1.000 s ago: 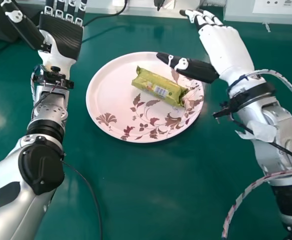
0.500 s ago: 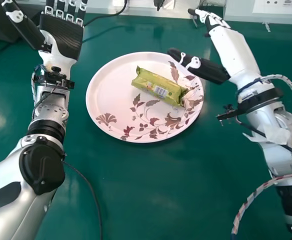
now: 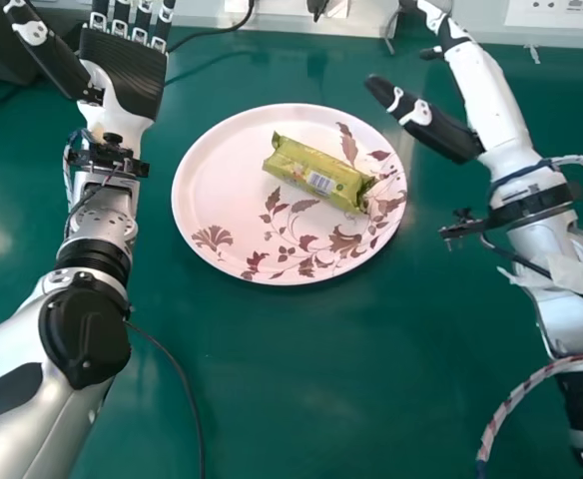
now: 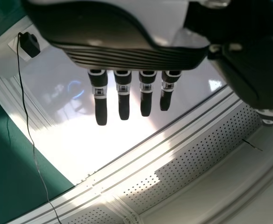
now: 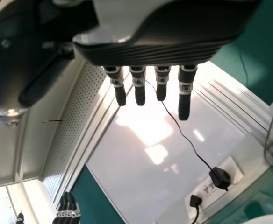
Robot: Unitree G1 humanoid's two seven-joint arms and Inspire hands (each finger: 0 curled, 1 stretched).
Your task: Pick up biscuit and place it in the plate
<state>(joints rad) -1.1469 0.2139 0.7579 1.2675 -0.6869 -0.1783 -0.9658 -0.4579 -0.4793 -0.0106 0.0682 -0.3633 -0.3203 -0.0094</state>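
Observation:
In the head view the green biscuit packet (image 3: 318,173) lies slantwise on the upper right part of the round pink plate (image 3: 234,180), whose flower print shows beside it. My right hand (image 3: 476,95) is beyond the plate's upper right edge, apart from plate and packet, its thumb pointing toward the plate. My left hand (image 3: 122,75) is left of the plate, palm up, fingers straight. In the left wrist view my left hand (image 4: 127,58) has extended fingers and holds nothing. In the right wrist view my right hand (image 5: 150,53) likewise has its fingers extended and holds nothing.
A green table (image 3: 272,379) lies under the plate. A dark box (image 3: 7,45) stands at the back left, and a white ledge with sockets (image 3: 561,14) runs along the back. A thin black cable (image 3: 179,374) lies beside the left forearm.
My right hand has moved away from the plate, outward to the right and farther back, its thumb clearing the rim. The packet, the plate and my left hand have stayed where they were.

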